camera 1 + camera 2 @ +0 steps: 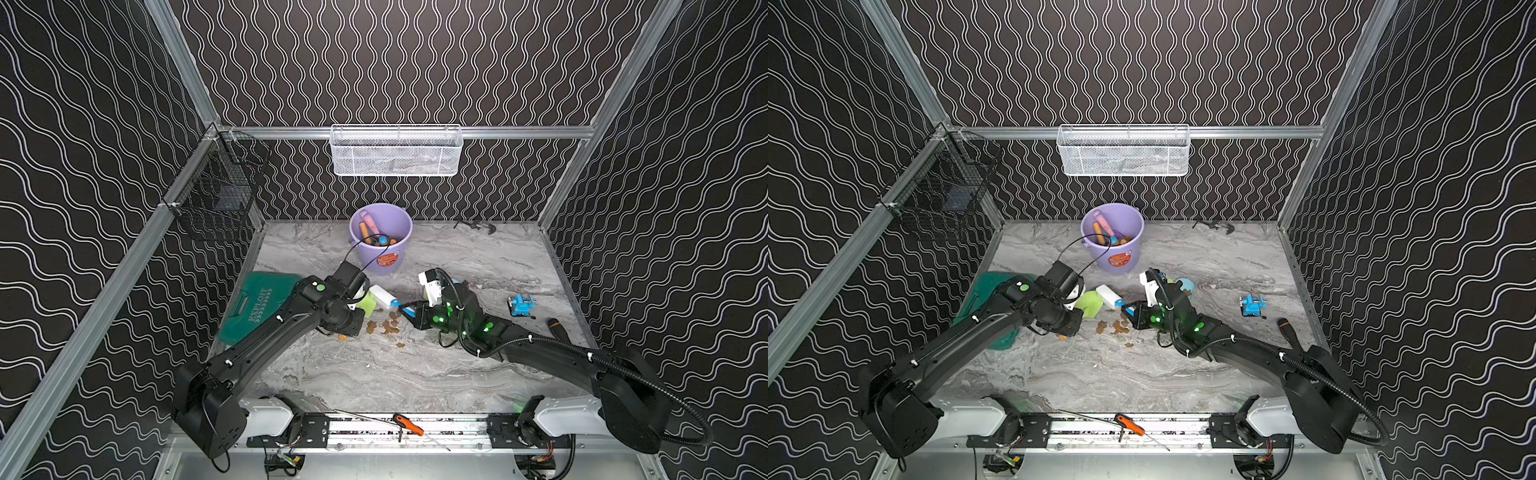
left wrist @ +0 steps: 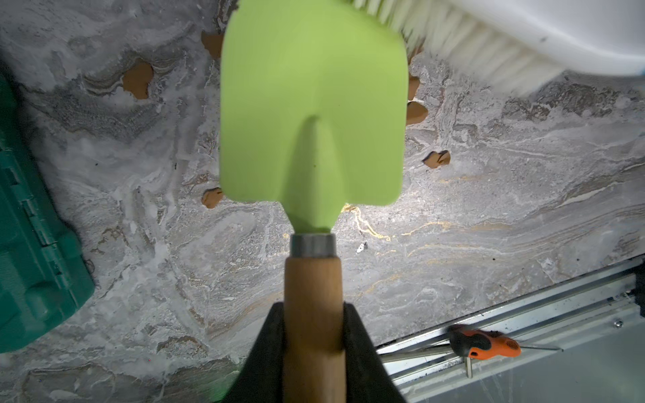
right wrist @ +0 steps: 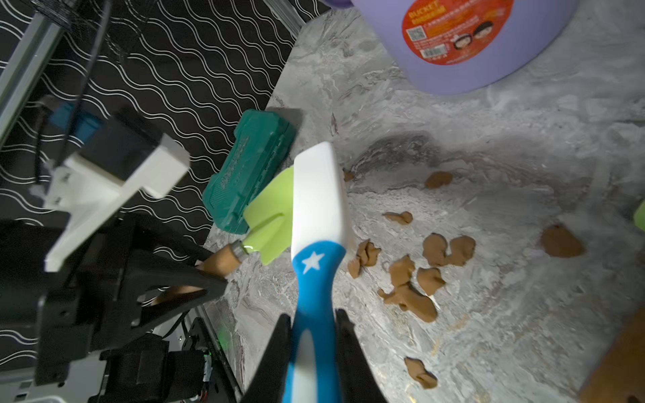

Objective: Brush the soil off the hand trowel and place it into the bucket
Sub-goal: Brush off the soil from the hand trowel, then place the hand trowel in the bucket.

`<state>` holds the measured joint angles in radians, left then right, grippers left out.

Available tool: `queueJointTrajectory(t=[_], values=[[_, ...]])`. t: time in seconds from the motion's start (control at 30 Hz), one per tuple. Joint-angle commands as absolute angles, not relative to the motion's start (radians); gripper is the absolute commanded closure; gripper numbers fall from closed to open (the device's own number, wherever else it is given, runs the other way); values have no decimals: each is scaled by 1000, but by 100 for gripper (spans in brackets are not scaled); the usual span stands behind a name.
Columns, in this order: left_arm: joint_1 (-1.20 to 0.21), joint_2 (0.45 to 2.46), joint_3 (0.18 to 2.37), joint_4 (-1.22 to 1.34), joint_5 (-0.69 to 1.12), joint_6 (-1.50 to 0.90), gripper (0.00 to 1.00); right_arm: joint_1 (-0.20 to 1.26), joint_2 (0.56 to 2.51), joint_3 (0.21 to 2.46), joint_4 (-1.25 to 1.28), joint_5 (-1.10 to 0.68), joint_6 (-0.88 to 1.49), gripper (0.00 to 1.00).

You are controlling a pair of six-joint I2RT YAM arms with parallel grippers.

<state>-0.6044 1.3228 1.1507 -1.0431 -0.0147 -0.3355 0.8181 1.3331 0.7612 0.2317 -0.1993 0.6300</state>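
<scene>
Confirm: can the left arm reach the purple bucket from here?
Likely yes: the left gripper, holding the trowel, sits just in front of the bucket with nothing between; the brush is off to one side.

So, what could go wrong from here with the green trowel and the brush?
1. The lavender plastic bucket already holds several tools. The lime-green trowel with the wooden handle could catch on them when dropped in.
2. The white brush with the blue handle works close to the left gripper, so the arms might bump.
3. The brown soil clumps lie below the blade and could scatter.
</scene>
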Motion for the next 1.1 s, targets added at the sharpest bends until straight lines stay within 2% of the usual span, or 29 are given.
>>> queueJointTrajectory(t=[0.0, 0.17, 0.23, 0.33, 0.47, 0.67, 0.93, 1.07], values=[[-610, 1333, 1171, -1042, -29, -330, 100, 840, 1315, 779, 272, -246, 597, 100], [-615, 1357, 1200, -1035, -32, -327, 100, 862, 1361, 739, 342, -323, 635, 100], [-618, 1368, 1226, -1041, -40, -323, 100, 850, 1385, 709, 347, -298, 646, 100], [-619, 1392, 1278, -1065, -75, -304, 100, 760, 1352, 665, 311, -253, 661, 100], [-618, 1446, 1399, -1099, -167, -274, 100, 624, 1198, 619, 247, -224, 642, 100], [-616, 1609, 1665, -1123, -280, -219, 100, 587, 1050, 626, 112, -156, 581, 100], [-555, 1981, 2185, -1208, -350, -104, 100, 542, 1015, 612, 103, -186, 575, 100], [-531, 2133, 2365, -1234, -366, -61, 100, 521, 1001, 615, 83, -196, 564, 100]])
